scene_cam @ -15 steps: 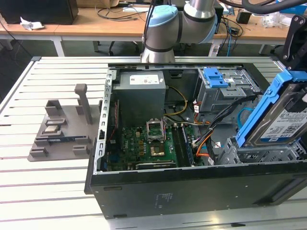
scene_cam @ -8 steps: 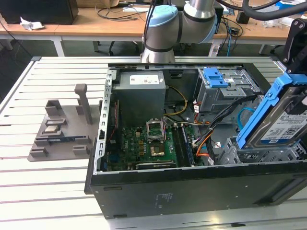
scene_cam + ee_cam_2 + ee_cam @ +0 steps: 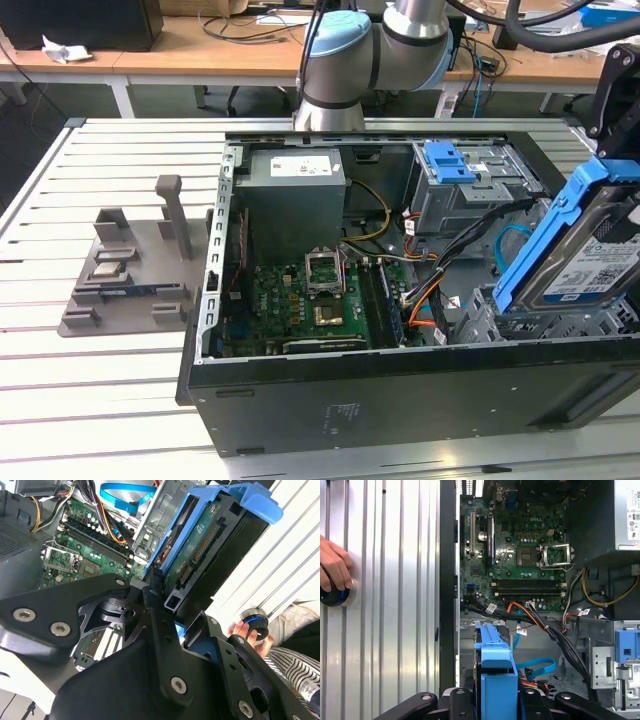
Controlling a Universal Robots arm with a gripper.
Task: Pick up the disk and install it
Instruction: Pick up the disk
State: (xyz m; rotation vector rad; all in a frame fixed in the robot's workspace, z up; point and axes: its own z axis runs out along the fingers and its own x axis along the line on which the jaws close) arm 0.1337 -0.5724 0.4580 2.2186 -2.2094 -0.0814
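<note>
Disk (image 3: 588,252) hung tilted on edge above the case (image 3: 400,400), at the case's corner on the exterior view's right. Its labelled face was turned toward the exterior camera and its blue frame ran up along the edge. It was not seated in any bay. The lower end hovered just over the grey metal bracket inside that corner.

In the second wrist view the gripper (image 3: 175,611) was clamped on the disk (image 3: 197,555), with black fingers (image 3: 152,600) pressed on either side of the blue frame. The first wrist view looked down the frame's edge (image 3: 496,680) between the same fingers, into the case.

Inside the case, the board (image 3: 300,300) lay flat in the middle. The cage (image 3: 470,185) with its blue handle sat at the far side, well apart from the disk. A loose blue cable (image 3: 536,666) curled between the cage and the held disk.

Outside the case, the stand (image 3: 130,270) rested on the slatted table (image 3: 90,410) to the exterior view's left.

A hand (image 3: 334,562) lay on the table beside the case, fingers on a round black-and-blue knob (image 3: 335,596). The second wrist view showed that hand (image 3: 246,632) too.
</note>
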